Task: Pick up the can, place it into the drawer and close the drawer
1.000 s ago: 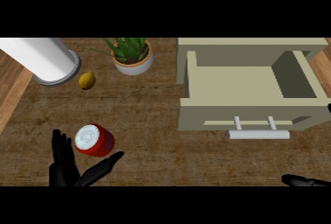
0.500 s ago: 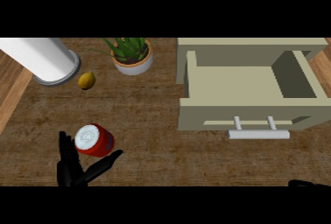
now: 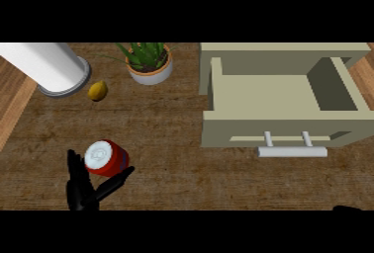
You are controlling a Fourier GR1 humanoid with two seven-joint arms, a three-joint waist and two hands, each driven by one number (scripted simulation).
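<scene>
The can (image 3: pixel 106 158) stands on the wooden counter (image 3: pixel 182 168) near its front left. It looks upright: its pale round lid faces up, so its long axis runs from the counter toward the ceiling, and a band of red wall shows along its lower right side. The left hand (image 3: pixel 82 190) comes in from the front edge right at the can. Its fingers (image 3: pixel 73 165) are stretched out straight along the can's left side and its thumb (image 3: pixel 116 179) is spread out just below and to the right. The hand is released and splayed, not closed round the can, and I cannot tell whether it touches the can. Well apart to the right, the beige drawer (image 3: pixel 281 96) is pulled open with its bare floor showing, and its pale bar handle (image 3: pixel 292 151) points toward the front. At the back left a white cylinder (image 3: pixel 45 66) leans across the counter's edge, with a small yellow fruit (image 3: pixel 98 91) just beside it and a potted plant (image 3: pixel 150 63) a little farther right. Only a dark sliver of the right hand (image 3: pixel 348 208) shows at the front right corner, too little to tell its state.
</scene>
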